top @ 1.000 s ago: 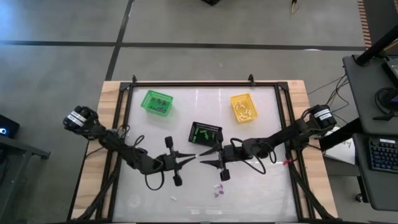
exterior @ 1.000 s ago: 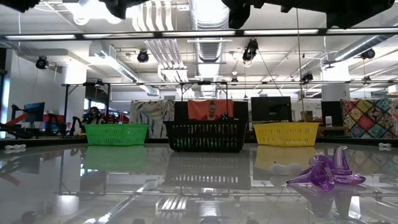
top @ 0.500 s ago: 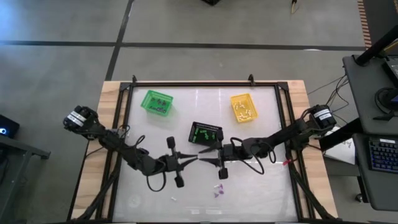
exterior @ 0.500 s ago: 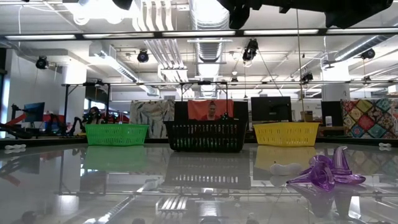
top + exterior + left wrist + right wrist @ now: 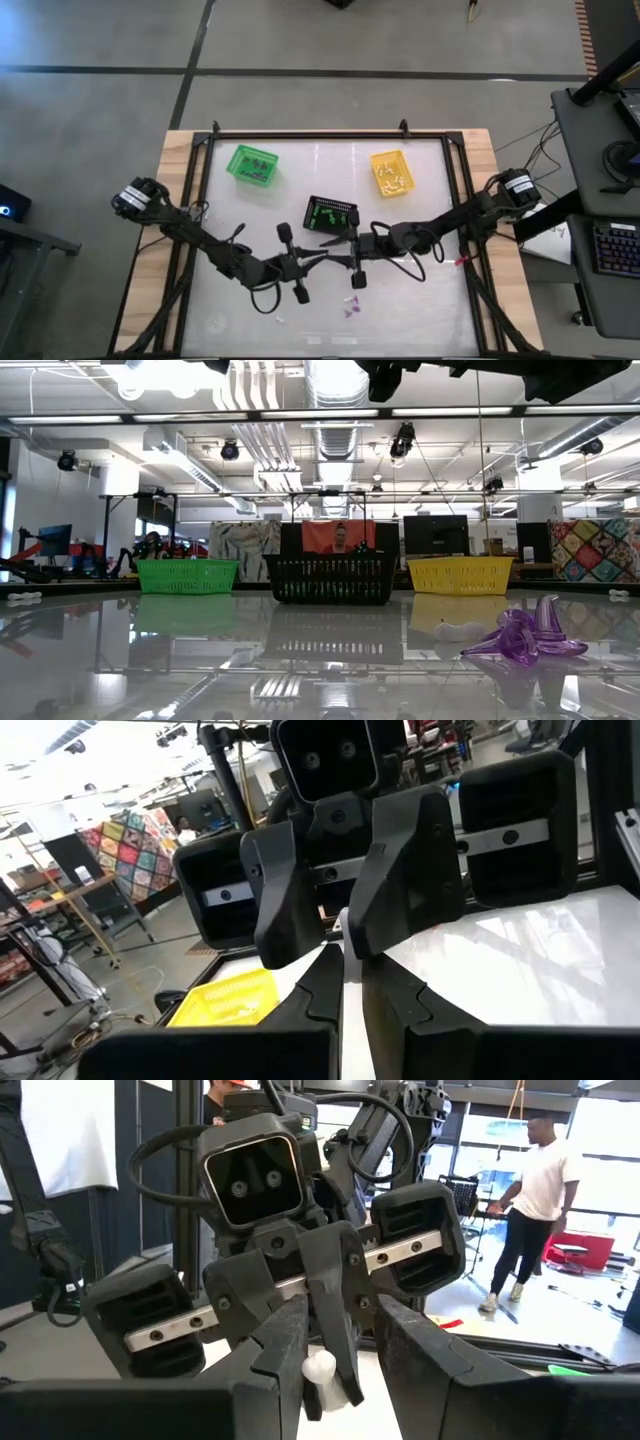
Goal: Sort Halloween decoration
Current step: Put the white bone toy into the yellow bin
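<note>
The two arms meet nose to nose over the middle of the table, in front of the black basket (image 5: pixel 330 213). The left gripper (image 5: pixel 322 259) has its jaws pressed together, and those closed tips poke into the gap between the fingers of the right gripper (image 5: pixel 336 251), which stand apart. A tiny white trinket (image 5: pixel 320 1366) sits right at that meeting point, against the left tips and one right finger; I can't tell which side really has hold of it. That's the worry: if either arm shifts or the right fingers close off-centre, the piece could pop out and skitter across the slick tabletop, or the fingers could knock together and flick it away. The rest of the leftover decoration lies near the front edge: purple trinkets (image 5: pixel 352 305) and a small white piece (image 5: pixel 281 318). The green basket (image 5: pixel 251 164) and yellow basket (image 5: pixel 391 172) at the back already hold pieces.
</note>
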Motion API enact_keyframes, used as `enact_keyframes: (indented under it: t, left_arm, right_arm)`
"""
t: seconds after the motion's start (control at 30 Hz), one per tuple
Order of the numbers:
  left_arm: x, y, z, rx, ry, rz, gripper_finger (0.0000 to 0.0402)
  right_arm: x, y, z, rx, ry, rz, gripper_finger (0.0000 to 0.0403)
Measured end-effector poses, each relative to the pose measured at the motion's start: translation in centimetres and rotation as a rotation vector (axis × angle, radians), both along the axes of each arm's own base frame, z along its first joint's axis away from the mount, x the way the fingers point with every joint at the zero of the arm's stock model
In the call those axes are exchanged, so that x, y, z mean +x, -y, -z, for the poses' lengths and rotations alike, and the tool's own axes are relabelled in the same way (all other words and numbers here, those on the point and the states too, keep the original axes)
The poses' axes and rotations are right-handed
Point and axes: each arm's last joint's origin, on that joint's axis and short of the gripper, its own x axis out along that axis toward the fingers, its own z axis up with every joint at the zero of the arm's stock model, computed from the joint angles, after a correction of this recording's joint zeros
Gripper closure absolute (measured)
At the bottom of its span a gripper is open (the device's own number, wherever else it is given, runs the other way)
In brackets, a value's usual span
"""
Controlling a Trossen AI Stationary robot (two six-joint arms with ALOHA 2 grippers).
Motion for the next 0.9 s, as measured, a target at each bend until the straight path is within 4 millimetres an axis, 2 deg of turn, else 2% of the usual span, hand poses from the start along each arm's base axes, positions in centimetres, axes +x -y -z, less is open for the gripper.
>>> enact_keyframes:
  t: [0.2, 0.43, 0.53, 0.7, 0.9]
  left_arm:
    - [-0.04, -0.03, -0.02, -0.008, 0.005, 0.0, 0.0401]
    - [-0.07, -0.01, -0.05, -0.011, 0.008, -0.001, 0.0401]
    - [-0.07, 0.0, -0.05, -0.012, 0.008, 0.0, 0.0395]
    - [-0.06, -0.03, -0.14, -0.038, 0.024, 0.002, 0.0365]
    - [-0.07, -0.01, -0.13, -0.057, 0.029, 0.006, 0.0308]
  right_arm:
    - [-0.02, 0.01, -0.1, -0.016, 0.01, 0.003, 0.0305]
    - [-0.07, -0.14, -0.13, -0.051, 0.017, 0.004, 0.0382]
    - [-0.07, -0.14, -0.16, -0.043, 0.02, 0.003, 0.0387]
    - [-0.05, -0.13, -0.25, -0.029, 0.024, 0.003, 0.0389]
    - [-0.01, -0.08, -0.36, 0.003, 0.023, 0.003, 0.039]
